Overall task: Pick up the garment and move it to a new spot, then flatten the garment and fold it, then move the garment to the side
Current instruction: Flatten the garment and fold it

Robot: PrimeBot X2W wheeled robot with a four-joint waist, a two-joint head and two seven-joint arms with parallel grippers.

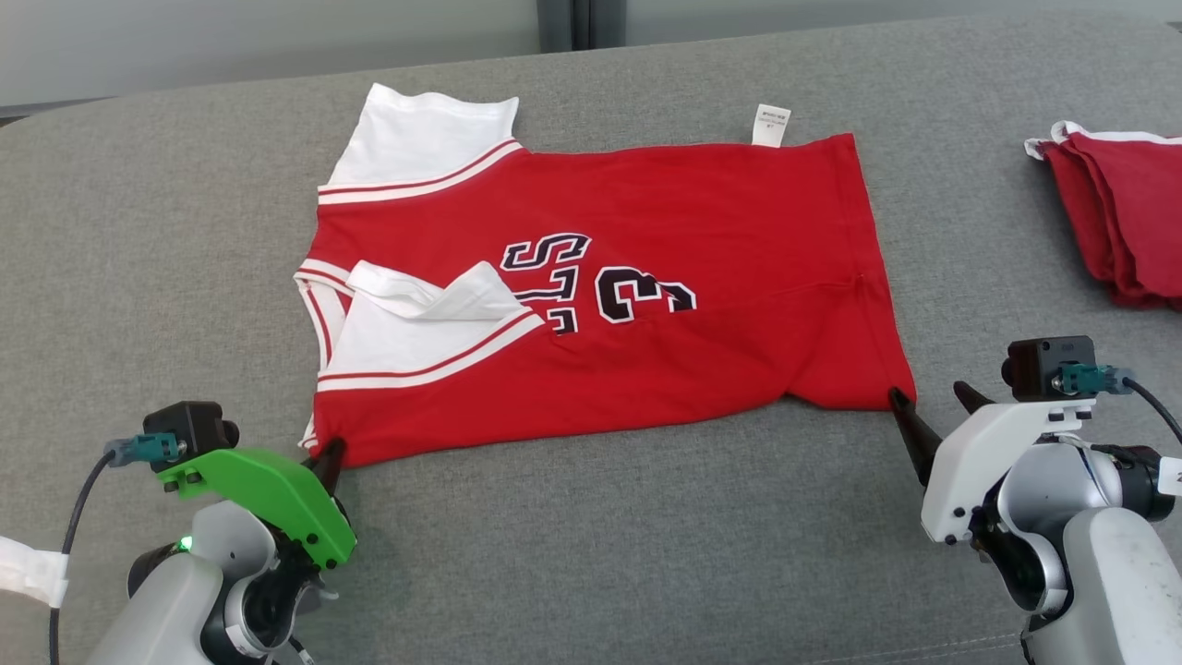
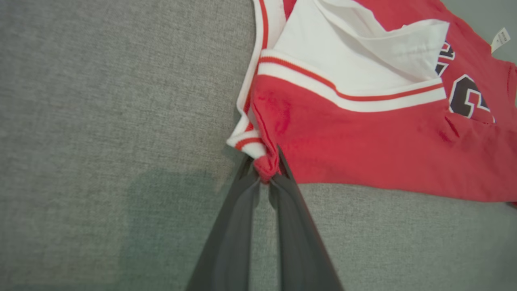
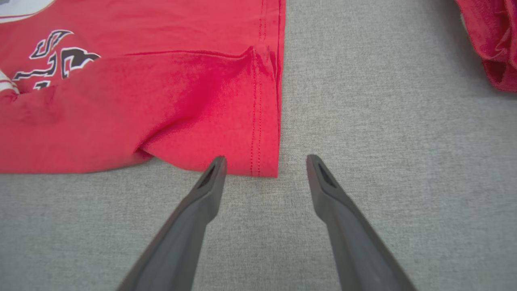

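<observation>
Left end effector (image 2: 264, 171) clamps a bunched corner of the red garment (image 2: 363, 137); right end effector (image 3: 266, 163) stands apart

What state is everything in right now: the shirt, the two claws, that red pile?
jersey: spread on the cushion, near edge folded over the print.
left gripper: shut on the jersey's collar-end corner.
right gripper: open, tips at the jersey's hem corner, not gripping.
red pile: folded, lying apart on the right.
</observation>
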